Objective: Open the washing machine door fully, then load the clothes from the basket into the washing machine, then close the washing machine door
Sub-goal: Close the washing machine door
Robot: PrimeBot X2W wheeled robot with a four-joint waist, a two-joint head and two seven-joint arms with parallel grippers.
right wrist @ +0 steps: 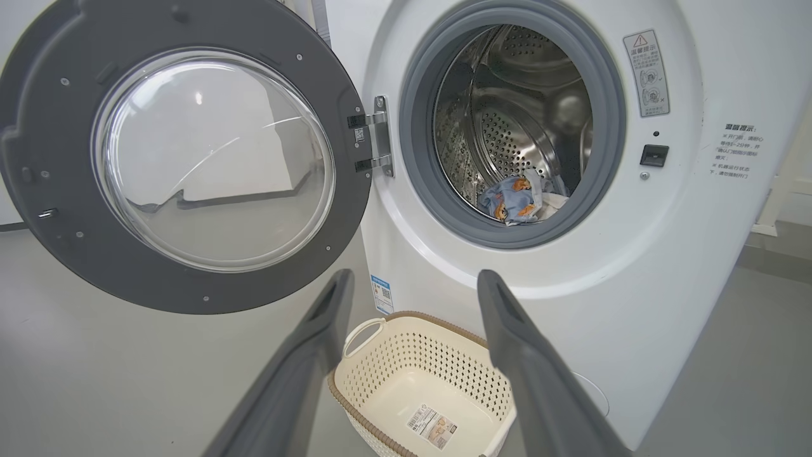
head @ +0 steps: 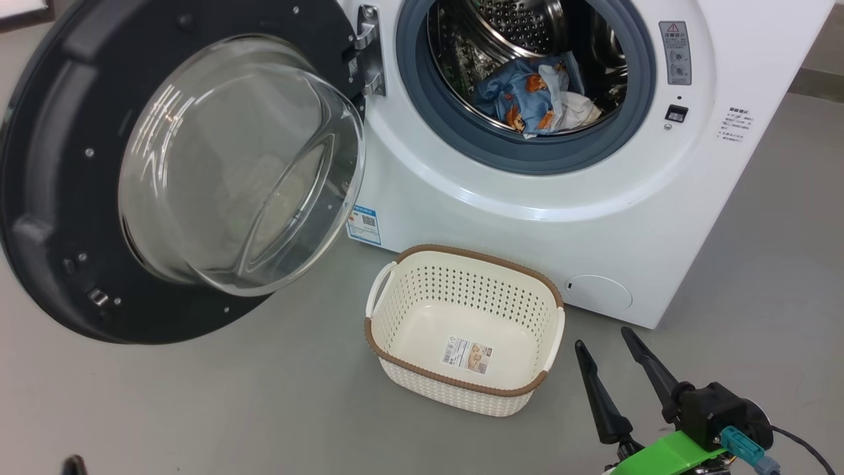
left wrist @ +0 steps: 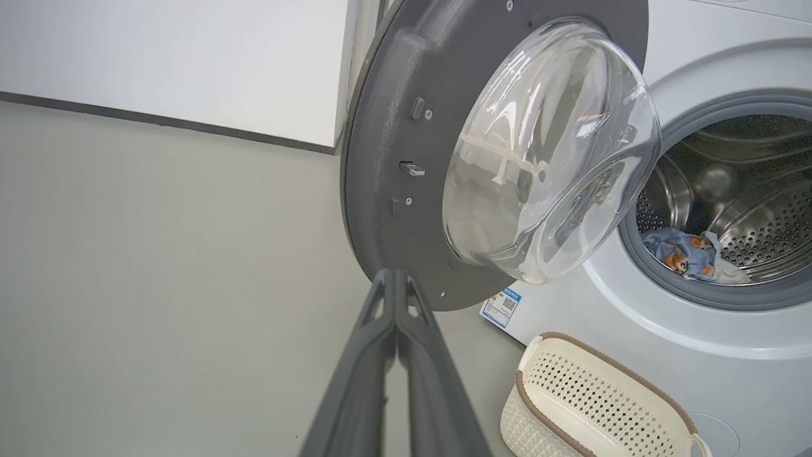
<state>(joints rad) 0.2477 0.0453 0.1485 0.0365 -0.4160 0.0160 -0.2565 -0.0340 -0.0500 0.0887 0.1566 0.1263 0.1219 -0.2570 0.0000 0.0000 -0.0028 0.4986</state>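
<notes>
Nearest, at about 5 o'clock in the head view, the right gripper [head: 602, 338] rests with its two long dark fingers spread wide and nothing between them. In its own wrist view the left gripper [left wrist: 394, 273] has its fingers pressed tight together, gripping nothing, the tips aimed toward the lower edge of the door. Just beyond, near 6 o'clock on the grey floor, sits the small cream-white perforated plastic basket with a brown woven-look rim [head: 461, 290]; it holds no laundry, only a paper label on its bottom. Behind it stands the big white front-loading washing machine [head: 461, 191]. Its large round door with a glossy black rim and bulging clear glass bowl [head: 39, 165] hangs swung wide at 9 o'clock. Farthest, at about 1 o'clock, the soft light-blue cloth printed with orange-brown bears, with some cream-white fabric [head: 527, 99], lies inside the steel drum, just behind the grey-blue rubber ring [head: 448, 132]. By the look of it, opening and loading are finished; only closing the door is left.
</notes>
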